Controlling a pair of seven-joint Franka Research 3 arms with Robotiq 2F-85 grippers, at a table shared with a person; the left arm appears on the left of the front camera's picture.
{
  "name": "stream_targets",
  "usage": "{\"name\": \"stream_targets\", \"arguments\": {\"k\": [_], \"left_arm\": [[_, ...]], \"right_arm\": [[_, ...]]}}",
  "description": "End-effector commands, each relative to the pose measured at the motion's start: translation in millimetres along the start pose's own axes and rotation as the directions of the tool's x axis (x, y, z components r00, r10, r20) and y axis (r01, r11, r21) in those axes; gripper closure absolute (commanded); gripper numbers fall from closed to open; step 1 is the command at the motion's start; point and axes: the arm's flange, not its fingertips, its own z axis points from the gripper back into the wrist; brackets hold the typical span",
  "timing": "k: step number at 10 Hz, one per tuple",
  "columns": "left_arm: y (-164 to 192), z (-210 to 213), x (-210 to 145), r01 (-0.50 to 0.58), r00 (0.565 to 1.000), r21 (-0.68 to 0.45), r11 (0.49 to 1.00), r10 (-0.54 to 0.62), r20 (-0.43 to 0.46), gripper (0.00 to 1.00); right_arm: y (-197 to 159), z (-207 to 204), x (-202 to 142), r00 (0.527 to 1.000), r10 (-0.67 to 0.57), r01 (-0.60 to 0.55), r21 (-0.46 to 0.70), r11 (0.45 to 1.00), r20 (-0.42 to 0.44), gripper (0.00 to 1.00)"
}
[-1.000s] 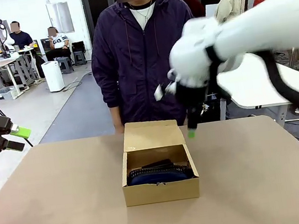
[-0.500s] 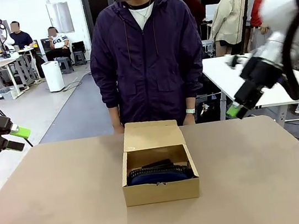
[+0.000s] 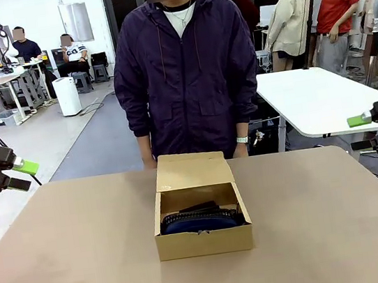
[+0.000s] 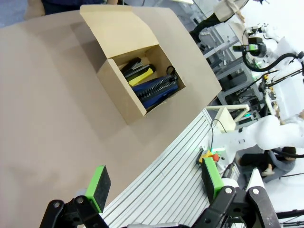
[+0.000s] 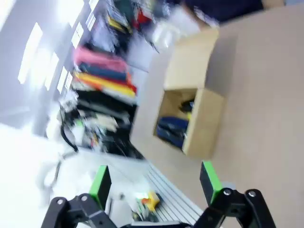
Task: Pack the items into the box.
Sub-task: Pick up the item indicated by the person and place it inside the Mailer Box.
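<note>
Right hand [image 3: 360, 131] is sitting released, jaws wide with nothing between the green pads, out past the right edge of the tan surface [image 3: 71, 256]. A second ago it was hanging just above the far right corner of the brown cardboard box [image 3: 204, 241]; it has been swinging out and away since.

Left hand [image 3: 23, 175] is also hanging released and empty, off the left edge, not moving across the three front shots.

Judging from that, the drop-off phase is wrapping up. In the left wrist view the navy blue zippered fabric pouch [image 4: 159, 89] is lying inside the box against the near wall, with the slim yellow-and-black utility knife [image 4: 141, 76] and the small black stapler [image 4: 130, 65] lying beside it toward the hinge side. Nothing is lying loose on the surface. The hinged flap lid [image 3: 191, 169] is lying folded back toward the person in the dark purple jacket [image 3: 187, 78], so closing looks like the only thing possibly left.

Room: the box is sitting mid-surface, well apart from every edge, with bare surface on both flanks and in front. The person is standing right behind the flap, so the far side is tight. Both arms are getting open approach lanes from their own sides.
</note>
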Motion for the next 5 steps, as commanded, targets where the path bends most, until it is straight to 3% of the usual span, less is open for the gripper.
{"name": "stream_targets", "arguments": {"k": [1, 2, 5], "left_arm": [[0, 2, -1, 0.005, 1.0, -0.002, 1.0, -0.005, -0.01, 0.0], [0, 2, -1, 0.005, 1.0, -0.002, 1.0, -0.005, -0.01, 0.0], [0, 2, -1, 0.005, 1.0, -0.002, 1.0, -0.005, -0.01, 0.0]], "right_arm": [[-13, -42, 9, 0.996, 0.064, -0.067, 0.05, 0.996, 0.059, 0.0], [0, 0, 0, 1.0, 0.0, 0.0, 0.0, 1.0, 0.0, 0.0], [0, 0, 0, 1.0, 0.0, 0.0, 0.0, 1.0, 0.0, 0.0]]}}
